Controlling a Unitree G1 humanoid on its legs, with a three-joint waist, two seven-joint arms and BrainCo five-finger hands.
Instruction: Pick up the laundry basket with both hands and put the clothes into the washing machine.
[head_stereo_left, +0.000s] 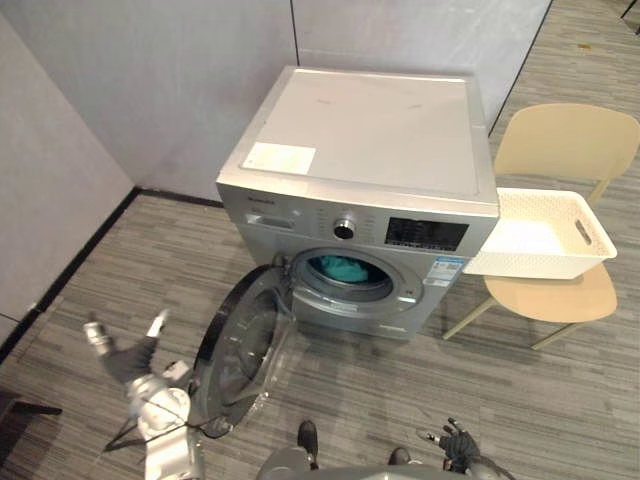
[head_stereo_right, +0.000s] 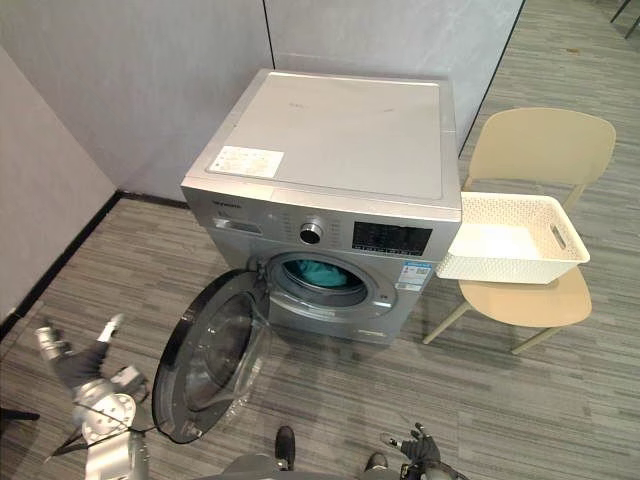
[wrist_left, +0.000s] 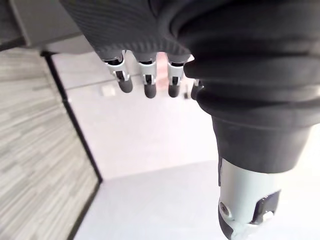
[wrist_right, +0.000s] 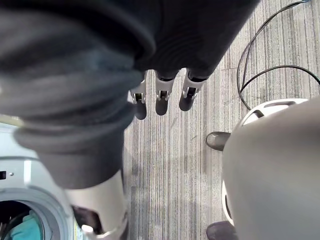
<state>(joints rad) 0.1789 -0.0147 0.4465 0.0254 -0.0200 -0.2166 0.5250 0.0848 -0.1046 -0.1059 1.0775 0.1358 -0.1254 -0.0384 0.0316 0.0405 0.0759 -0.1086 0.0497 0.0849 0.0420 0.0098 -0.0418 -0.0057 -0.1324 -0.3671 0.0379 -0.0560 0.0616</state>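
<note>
At frame centre, the teal clothes (head_stereo_left: 338, 268) lie mostly hidden inside the washing machine (head_stereo_left: 370, 130) drum. The print on its upper-left label (head_stereo_left: 279, 157) is too small to read. At right, the laundry basket (head_stereo_left: 545, 235) covers part of the chair (head_stereo_left: 560, 145) seat.

Silver front-loading washing machine (head_stereo_left: 360, 140), round door (head_stereo_left: 245, 345) swung wide open to its left, teal clothes (head_stereo_left: 340, 268) seen inside the drum, white perforated laundry basket (head_stereo_left: 530, 265) set upright on a beige chair (head_stereo_left: 565, 140), just beside the machine's right side.

A staged laundry corner in a lab or office: bare grey partition panels (head_stereo_left: 150, 90), plank-pattern floor (head_stereo_left: 500, 400), a lone washing machine (head_stereo_left: 370, 140) ahead of the robot, a chair (head_stereo_left: 565, 145) beside it.
</note>
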